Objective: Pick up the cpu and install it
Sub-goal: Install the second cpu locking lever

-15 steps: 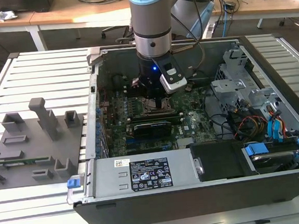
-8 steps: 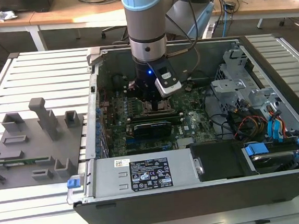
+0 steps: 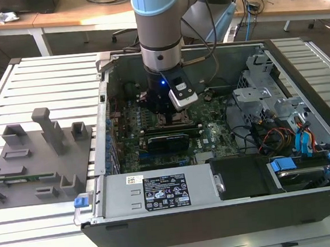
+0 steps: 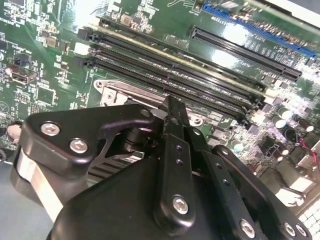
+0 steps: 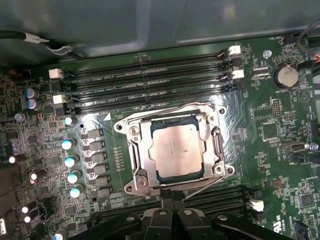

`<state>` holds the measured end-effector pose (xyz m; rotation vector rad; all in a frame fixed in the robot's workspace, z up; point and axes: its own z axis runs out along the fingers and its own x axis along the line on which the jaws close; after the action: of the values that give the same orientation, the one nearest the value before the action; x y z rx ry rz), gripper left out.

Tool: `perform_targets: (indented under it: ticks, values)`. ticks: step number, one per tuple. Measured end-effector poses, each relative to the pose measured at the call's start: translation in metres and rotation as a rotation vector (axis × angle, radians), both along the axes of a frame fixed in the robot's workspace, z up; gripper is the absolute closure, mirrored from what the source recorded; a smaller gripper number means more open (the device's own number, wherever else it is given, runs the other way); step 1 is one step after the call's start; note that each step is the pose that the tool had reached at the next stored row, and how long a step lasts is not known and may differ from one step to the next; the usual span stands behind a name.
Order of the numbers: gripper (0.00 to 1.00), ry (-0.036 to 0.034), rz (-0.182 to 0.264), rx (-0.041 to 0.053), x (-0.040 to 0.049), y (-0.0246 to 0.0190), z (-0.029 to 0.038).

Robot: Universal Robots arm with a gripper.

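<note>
Take the socket frame (image 5: pixel 175 150) on the motherboard (image 5: pixel 280 125) as your landmark: the cpu (image 5: pixel 177 149) lies flat inside it, silver top up, its edges square to the frame's sides, with the frame's metal plate lying around its border. So the chip is already seated in the socket rather than in the gripper (image 5: pixel 172 200). In the first wrist view, the black fingers meet at the frame's edge beside the lower memory slots, with the cpu lying just beyond the tips, toward the upper slots. The fingers appear pressed together with nothing between them; the second wrist view shows the same, the gripper (image 4: pixel 172 112) closed to a single narrow tip over the frame's metal. In the exterior view, the arm (image 3: pixel 156 26) stands upright inside the computer case (image 3: pixel 219 211), directly above the socket, with the black expansion card (image 3: pixel 166 140) just beside the frame.
</note>
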<state>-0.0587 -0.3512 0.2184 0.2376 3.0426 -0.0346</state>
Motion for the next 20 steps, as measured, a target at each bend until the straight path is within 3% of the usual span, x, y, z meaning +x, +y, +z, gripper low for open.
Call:
perform_targets:
  ticks: [5,12,14,15,18,20]
  values:
    - [0.89,0.0000,0.000,0.0072,-0.0046,-0.0062,-0.0010]
    - [0.89,0.0000,0.002,0.0370,-0.0132,-0.0158,-0.0027]
    - [0.89,-0.0001,0.004,0.0578,-0.0145,-0.0179,-0.0028]
    - [0.89,-0.0002,0.007,0.0773,-0.0152,-0.0189,-0.0030]
    - [0.89,-0.0002,0.011,0.1086,-0.0171,-0.0213,-0.0034]
    - [0.89,-0.0001,0.013,0.1173,-0.0181,-0.0230,-0.0037]
